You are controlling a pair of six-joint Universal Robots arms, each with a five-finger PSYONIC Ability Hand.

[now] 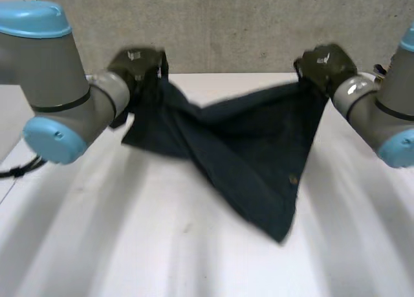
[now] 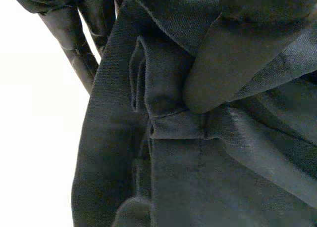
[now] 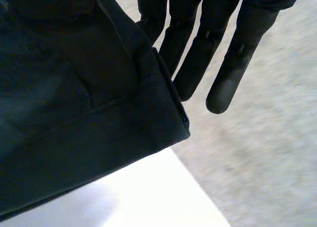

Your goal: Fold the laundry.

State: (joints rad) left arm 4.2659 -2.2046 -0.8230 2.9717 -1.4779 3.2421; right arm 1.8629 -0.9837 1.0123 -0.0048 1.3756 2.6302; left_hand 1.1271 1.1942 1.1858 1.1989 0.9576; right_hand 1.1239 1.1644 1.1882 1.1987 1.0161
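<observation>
— Anything to read on it?
— All I can pick out is one small round brownish stud (image 1: 293, 178) on the dark navy twill garment (image 1: 252, 142), too small to read.

— Where is it, and how does it run?
— It's up over the white table (image 1: 116, 245), strung crosswise from my left hand (image 1: 139, 63) to my right hand (image 1: 323, 63), with the top edge sagging in the middle. Below, it tapers to one pointed corner (image 1: 281, 235) at the near right. I can't tell whether the tip touches the tabletop.

— Your grip?
— On the left, my thumb (image 2: 223, 64) pinches a bunched, stitched fold, and the fingers (image 2: 74, 44) beside it are nearly straight. On the right, my thumb (image 3: 114, 78) clamps the cloth just inside a hemmed corner (image 3: 171, 120), and the fingers (image 3: 223, 83) are straight and spread apart past the hem.

— Room to work?
— There's bare tabletop in front of the garment and to its left. Behind my hands the table's far edge gives way to grey concrete floor (image 1: 226, 25). By my right hand the table ends and grey floor (image 3: 267, 153) begins.
</observation>
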